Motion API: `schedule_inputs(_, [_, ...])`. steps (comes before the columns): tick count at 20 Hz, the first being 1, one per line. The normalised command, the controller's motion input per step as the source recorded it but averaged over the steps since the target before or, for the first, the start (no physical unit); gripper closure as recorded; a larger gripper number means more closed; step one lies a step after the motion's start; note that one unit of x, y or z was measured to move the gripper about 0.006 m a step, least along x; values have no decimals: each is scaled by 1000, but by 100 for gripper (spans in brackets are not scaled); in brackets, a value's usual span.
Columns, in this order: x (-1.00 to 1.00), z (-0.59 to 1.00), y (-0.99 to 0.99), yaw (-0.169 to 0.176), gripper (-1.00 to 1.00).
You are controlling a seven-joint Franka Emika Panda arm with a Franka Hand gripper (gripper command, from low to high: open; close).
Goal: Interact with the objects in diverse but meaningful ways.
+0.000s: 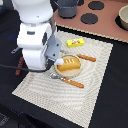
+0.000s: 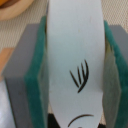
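Outside, the arm leans low over the woven placemat [image 1: 95, 75] on the table, its end effector [image 1: 59, 60] just beside the golden bread loaf [image 1: 70, 63], which sits on a small wooden plate [image 1: 67, 73]. The butter block [image 1: 75, 42] lies near, a knife [image 1: 86, 58] and fork [image 1: 67, 80] flank the plate like a place setting, and the saucepan [image 1: 67, 7] waits on the toy stove [image 1: 102, 17].

Up close, the wrist view shows the white fish [image 2: 75, 55] pinched between green pads [image 2: 37, 85], held lengthwise, probably for carrying to the plate.
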Motion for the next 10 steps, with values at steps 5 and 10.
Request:
schedule_inputs(5, [696,0,-676,-6,100])
schedule_inputs(10, [649,-115,-604,-7,100])
